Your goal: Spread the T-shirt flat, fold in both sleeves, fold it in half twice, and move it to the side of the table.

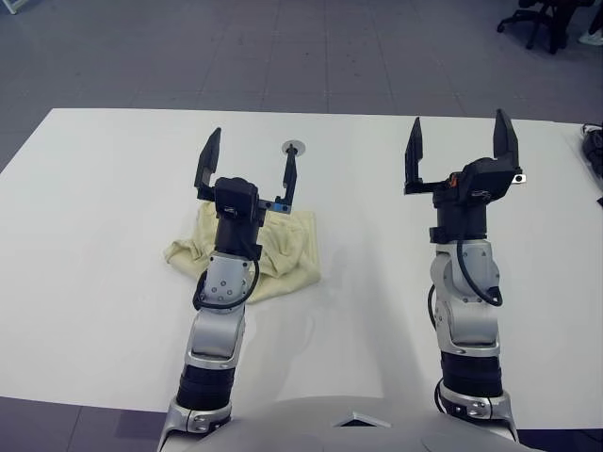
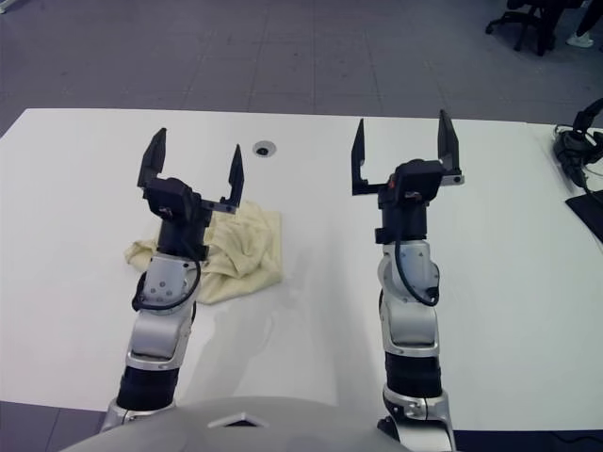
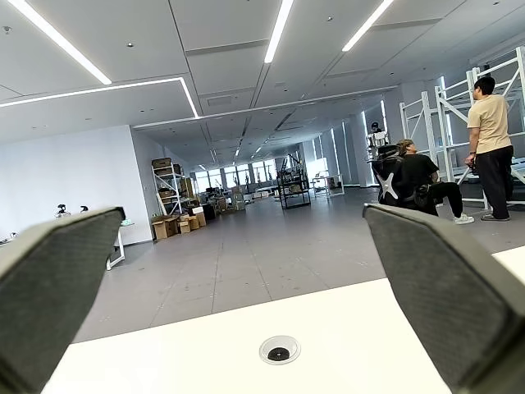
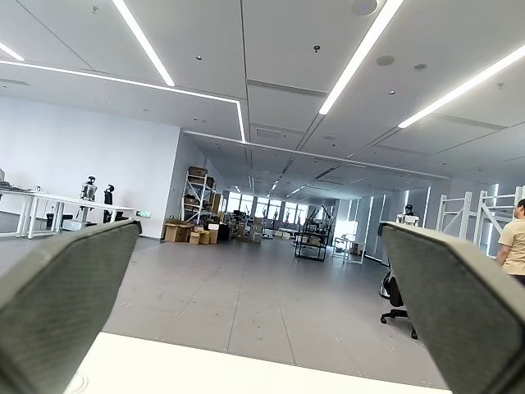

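Lying crumpled below the spread left fingers (image 1: 208, 160), T-shirt (image 1: 287, 254) untouched; right fingers (image 1: 413, 151) spread, well aside.

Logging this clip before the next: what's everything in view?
Crumpled pale yellow fabric T-shirt: one, yellow, on table beneath left arm.
Flat white table: one, white, before the robot.
Round metal cable port: one, silver, in tabletop beyond T-shirt.
Black cable bundle: one, black, table's right edge.
Black office chair: one, black, floor, far right.
Left pincer: one, black, open, raised by T-shirt.
Right pincer: one, black, open over bare table.
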Action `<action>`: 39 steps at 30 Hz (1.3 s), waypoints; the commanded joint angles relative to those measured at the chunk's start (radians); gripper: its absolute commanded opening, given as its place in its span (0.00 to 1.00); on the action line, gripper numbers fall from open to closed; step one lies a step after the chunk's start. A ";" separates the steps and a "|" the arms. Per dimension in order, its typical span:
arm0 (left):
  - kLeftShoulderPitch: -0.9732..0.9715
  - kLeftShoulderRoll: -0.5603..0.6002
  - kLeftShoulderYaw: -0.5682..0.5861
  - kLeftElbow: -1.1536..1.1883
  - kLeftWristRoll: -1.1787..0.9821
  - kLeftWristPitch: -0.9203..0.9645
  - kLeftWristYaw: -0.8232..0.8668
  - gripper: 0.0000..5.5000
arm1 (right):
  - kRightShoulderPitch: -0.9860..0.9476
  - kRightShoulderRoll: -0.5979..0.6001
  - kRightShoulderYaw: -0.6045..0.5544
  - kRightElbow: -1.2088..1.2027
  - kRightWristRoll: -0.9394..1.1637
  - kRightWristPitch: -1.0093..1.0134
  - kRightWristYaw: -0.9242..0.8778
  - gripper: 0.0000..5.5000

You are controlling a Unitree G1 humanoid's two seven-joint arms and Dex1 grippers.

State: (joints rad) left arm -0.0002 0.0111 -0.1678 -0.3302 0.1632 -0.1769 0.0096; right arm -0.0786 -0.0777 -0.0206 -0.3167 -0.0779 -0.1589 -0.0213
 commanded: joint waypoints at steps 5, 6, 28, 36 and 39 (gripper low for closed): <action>-0.006 -0.005 -0.002 -0.006 0.005 0.011 0.000 0.98 | -0.010 -0.001 -0.005 -0.001 -0.014 0.008 -0.004 0.97; -0.004 -0.005 -0.002 -0.009 0.006 0.013 0.000 0.98 | -0.014 0.001 -0.011 -0.002 -0.010 0.013 -0.007 0.97; 0.008 -0.003 0.002 -0.026 -0.011 0.075 -0.011 0.98 | 0.005 0.006 0.014 -0.037 -0.024 0.030 -0.001 0.97; 0.006 0.004 0.010 -0.032 -0.008 0.080 -0.017 0.98 | 0.009 0.007 0.016 -0.046 -0.026 0.033 0.002 0.97; 0.004 0.007 0.022 -0.027 -0.008 0.093 -0.015 0.98 | 0.001 0.001 0.011 -0.038 -0.018 0.033 0.011 0.97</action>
State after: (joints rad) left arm 0.0046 0.0145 -0.1594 -0.3578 0.1550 -0.1044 -0.0076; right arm -0.0702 -0.0725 -0.0074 -0.3525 -0.1054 -0.1332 -0.0177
